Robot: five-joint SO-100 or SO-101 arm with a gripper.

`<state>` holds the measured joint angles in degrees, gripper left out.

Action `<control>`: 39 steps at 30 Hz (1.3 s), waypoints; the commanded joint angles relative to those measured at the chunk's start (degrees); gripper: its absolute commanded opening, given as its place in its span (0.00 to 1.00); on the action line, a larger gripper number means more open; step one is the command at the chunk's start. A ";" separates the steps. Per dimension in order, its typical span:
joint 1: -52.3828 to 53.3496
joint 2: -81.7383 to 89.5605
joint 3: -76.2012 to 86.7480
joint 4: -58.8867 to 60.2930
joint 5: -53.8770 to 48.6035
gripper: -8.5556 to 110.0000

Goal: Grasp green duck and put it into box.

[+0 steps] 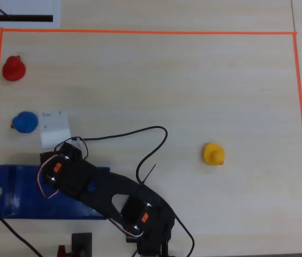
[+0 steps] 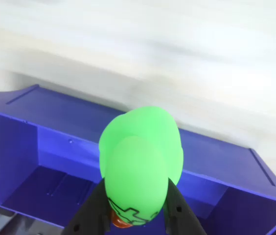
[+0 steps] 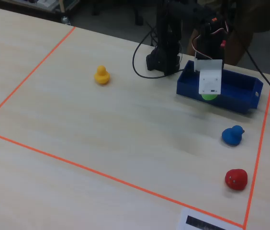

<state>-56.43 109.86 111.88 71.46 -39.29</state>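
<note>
Orange tape (image 1: 151,32) frames the work area; most of the pale wood table (image 3: 125,134) inside is bare. Yellow duck (image 1: 213,153) sits alone mid-table; blue duck (image 1: 25,122) and red duck (image 1: 13,68) lie near the left tape edge in the overhead view. Arm (image 1: 108,193) reaches over the blue box (image 2: 40,161). Gripper (image 2: 137,221) clamped on green duck (image 2: 140,156), held above the box's near wall, box interior below it.

I log surfaces — green duck (image 2: 140,166) smooth, soft-sheen rubbery plastic; box (image 2: 55,147) glossy blue plastic; table (image 1: 194,91) matt pale wood-grain.
</note>
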 commanded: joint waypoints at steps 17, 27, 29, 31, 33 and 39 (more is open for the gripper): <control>1.05 4.13 -20.21 16.44 0.44 0.07; -5.36 9.14 -8.26 16.70 5.27 0.07; -6.50 9.84 -5.89 15.56 6.50 0.07; -7.12 10.11 -3.87 14.06 7.29 0.07; -7.56 10.11 -1.67 12.22 7.82 0.07; -10.37 10.02 6.50 5.98 10.02 0.07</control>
<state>-65.30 118.21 115.75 81.12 -30.41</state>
